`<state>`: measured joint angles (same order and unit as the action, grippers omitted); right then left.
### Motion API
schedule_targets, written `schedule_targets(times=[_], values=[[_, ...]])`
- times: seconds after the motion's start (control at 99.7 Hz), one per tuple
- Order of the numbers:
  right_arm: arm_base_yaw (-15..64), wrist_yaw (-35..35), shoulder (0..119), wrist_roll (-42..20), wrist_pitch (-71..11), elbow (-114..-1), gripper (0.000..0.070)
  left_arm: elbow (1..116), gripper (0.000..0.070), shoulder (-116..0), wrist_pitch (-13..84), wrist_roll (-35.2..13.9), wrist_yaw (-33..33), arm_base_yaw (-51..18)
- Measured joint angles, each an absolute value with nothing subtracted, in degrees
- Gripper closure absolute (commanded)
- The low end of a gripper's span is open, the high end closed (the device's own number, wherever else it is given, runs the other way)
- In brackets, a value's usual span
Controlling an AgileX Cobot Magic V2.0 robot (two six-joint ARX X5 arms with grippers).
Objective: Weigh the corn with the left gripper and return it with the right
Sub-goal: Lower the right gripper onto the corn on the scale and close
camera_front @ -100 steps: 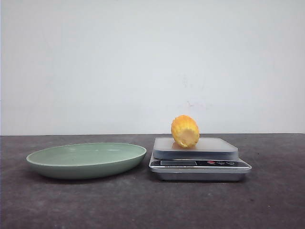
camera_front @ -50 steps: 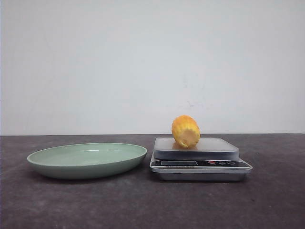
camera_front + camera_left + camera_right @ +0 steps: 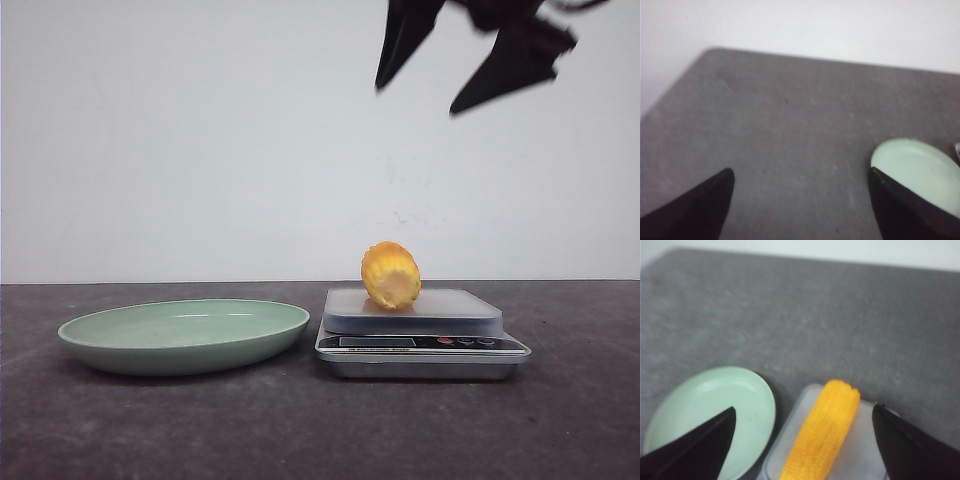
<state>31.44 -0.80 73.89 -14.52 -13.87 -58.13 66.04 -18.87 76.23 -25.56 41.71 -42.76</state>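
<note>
The short, stubby orange-yellow corn cob (image 3: 389, 275) lies on the flat grey top of the small silver kitchen scale (image 3: 421, 340). The scale sits on the dark grey worktop (image 3: 300, 430). One end of the corn points toward the front camera, and its rows of bumpy kernels run along its length. In the right wrist view the corn (image 3: 822, 435) lies a bit slanted on the pale scale top (image 3: 867, 460).

Just beside the scale, on the robot's left, sits the wide, shallow, pale green plate (image 3: 183, 335). The plate and the scale are close together, but I cannot tell if they touch.

The right gripper (image 3: 460, 60) hangs high in the air above the scale, well apart from the corn. Its two dark pointed jaws are spread wide and have nothing between them. In its own wrist view the two fingertips (image 3: 695, 445) show at the corners, with the plate (image 3: 710, 415) and the corn lying between them far below.

The left gripper (image 3: 802, 207) does not show in the front view. In its own wrist view its dark jaws are spread wide too, with nothing in them. Bare worktop (image 3: 790, 125) lies below it, and the green plate (image 3: 920, 170) peeks out next to one fingertip (image 3: 900, 210).
</note>
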Motion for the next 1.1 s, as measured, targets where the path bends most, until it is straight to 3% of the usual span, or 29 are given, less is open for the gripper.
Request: schedule_targets(times=[0.211,0.582,0.642,0.762,0.852,1.103], values=[[31.35,-1.50,83.79,-16.38,-11.07,-58.13,0.0148,61.21,0.0186,-16.36,76.55,-28.10,40.12,-42.76],[32.36,-1.32,94.70,-19.88,-8.84,-58.13,0.0161,60.88,0.0186,-16.36,77.03,-28.32,40.12,-42.76],[32.38,-1.32,95.04,-20.75,-8.97,-58.13,0.0244,60.88,0.0186,-16.36,77.03,-28.32,40.12,-42.76],[32.49,-1.58,95.07,-22.41,-8.97,-58.15,0.0573,60.88,0.0186,-16.36,77.08,-28.32,40.12,-42.76],[32.71,-2.70,95.07,-22.81,-8.93,-58.17,0.0700,60.88,0.0186,-16.36,77.08,-28.32,40.12,-42.76],[33.85,-6.15,94.83,-23.70,-9.10,-58.30,0.0700,60.88,0.0186,-16.36,77.08,-28.32,40.12,-42.76]])
